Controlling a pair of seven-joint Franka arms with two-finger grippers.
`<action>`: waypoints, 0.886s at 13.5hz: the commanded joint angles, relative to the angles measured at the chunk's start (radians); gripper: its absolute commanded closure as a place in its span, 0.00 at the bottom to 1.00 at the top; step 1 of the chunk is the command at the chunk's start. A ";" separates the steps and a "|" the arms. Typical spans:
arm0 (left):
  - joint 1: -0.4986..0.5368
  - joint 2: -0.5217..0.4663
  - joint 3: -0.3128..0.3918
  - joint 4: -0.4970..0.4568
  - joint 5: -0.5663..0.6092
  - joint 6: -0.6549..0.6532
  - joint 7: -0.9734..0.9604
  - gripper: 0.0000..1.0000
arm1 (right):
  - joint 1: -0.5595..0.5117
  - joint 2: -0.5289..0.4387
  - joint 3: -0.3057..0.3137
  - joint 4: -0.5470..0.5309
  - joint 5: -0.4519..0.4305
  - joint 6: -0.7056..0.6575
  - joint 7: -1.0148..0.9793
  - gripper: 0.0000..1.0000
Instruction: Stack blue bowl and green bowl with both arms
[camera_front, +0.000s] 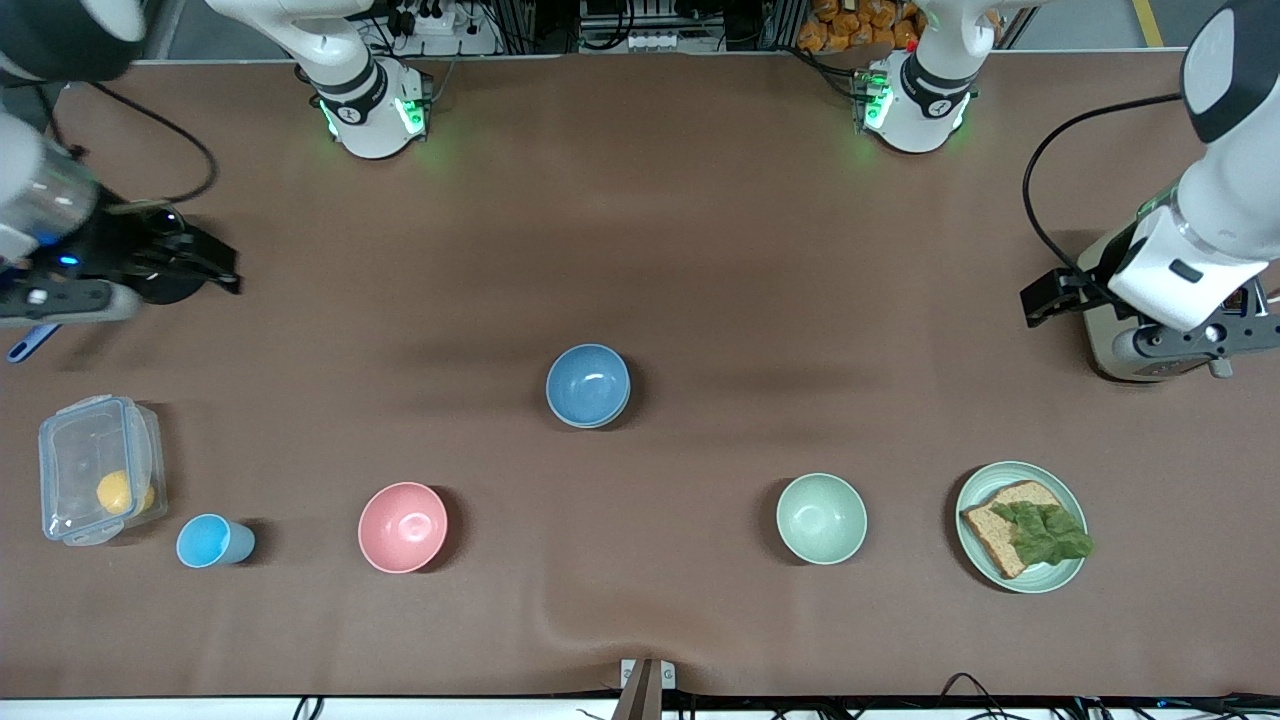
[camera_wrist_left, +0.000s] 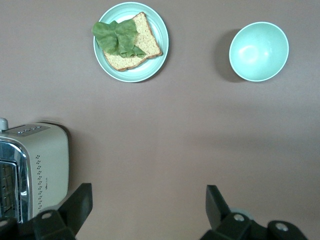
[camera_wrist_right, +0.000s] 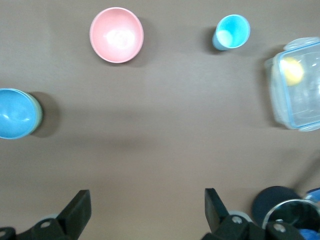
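Note:
The blue bowl (camera_front: 588, 383) stands in the middle of the table, nested in the green bowl, of which only a pale rim (camera_front: 603, 423) shows below it. The right wrist view shows the blue bowl (camera_wrist_right: 15, 113) with the green edge (camera_wrist_right: 39, 114) beside it. My left gripper (camera_front: 1045, 297) is open and empty over the table at the left arm's end, beside a toaster; its jaws stand wide apart in the left wrist view (camera_wrist_left: 148, 195). My right gripper (camera_front: 215, 268) is open and empty over the right arm's end, its jaws wide apart (camera_wrist_right: 147, 197).
A mint bowl (camera_front: 822, 518) and a green plate (camera_front: 1070, 575) with bread and lettuce sit nearer the camera. A pink bowl (camera_front: 402, 527), light-blue cup (camera_front: 212, 541) and clear lidded box (camera_front: 95, 482) lie toward the right arm's end. The toaster (camera_wrist_left: 35, 165) stands under the left arm.

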 joint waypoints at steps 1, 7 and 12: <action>-0.066 -0.033 0.079 0.004 -0.012 -0.037 0.026 0.00 | -0.019 -0.047 -0.052 -0.025 -0.009 0.002 -0.101 0.00; -0.066 -0.071 0.088 0.002 -0.072 -0.074 0.054 0.00 | -0.007 -0.046 -0.058 0.021 0.002 -0.032 0.051 0.00; -0.064 -0.093 0.088 0.001 -0.072 -0.115 0.115 0.00 | -0.010 -0.046 -0.061 0.041 0.001 -0.031 0.051 0.00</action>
